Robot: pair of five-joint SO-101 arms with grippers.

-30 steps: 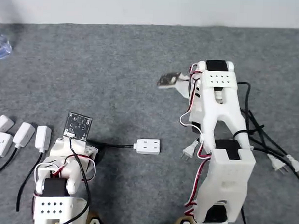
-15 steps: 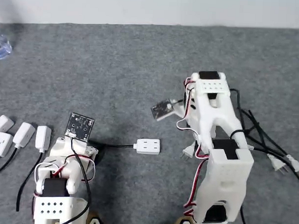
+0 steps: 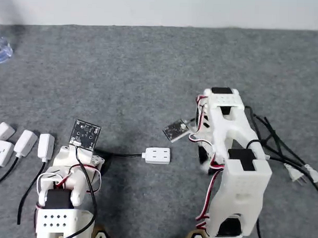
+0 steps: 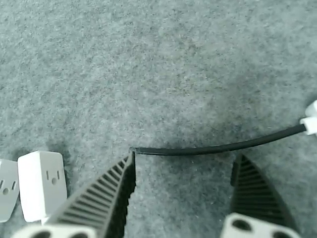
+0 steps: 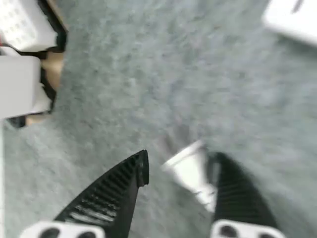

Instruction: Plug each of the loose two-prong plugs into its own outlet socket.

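1. High view: the desk (image 3: 150, 71) is covered in a grey, nappy, felt-like fabric. My left arm (image 3: 67, 194) and right arm (image 3: 240, 179) are blocky white plastic, with red, white and black wires looped along them. A flat, white, rectangular outlet socket (image 3: 157, 155) lies on the felt between the arms. Its thin black cord (image 3: 124, 155) runs toward my left arm. A cluster of white socket blocks (image 3: 25, 143) with rounded corners lies just beside my left arm, on its outer side. A spare plug (image 3: 298, 176) lies at the far right among loose black cables (image 3: 273, 141).

2. Left wrist view: my left hand (image 4: 185, 158) is spread wide and holds nothing. Its two black fingers (image 4: 114, 193) are ribbed on their inner faces and taper to points. The black cord (image 4: 218, 147), smooth and round, lies on the felt across the gap at the fingertips. A white socket block (image 4: 42, 191), slots facing up, sits just beside one finger.

3. Right wrist view: my right hand (image 5: 181, 156) is also open, low over the felt. A white two-prong plug (image 5: 190, 171) lies between its ribbed black fingers (image 5: 114, 198), close against one and clearly apart from the other. The blur keeps me from telling whether the nearer finger touches it. A corner of the outlet socket (image 5: 292, 20) lies farther off on the felt.
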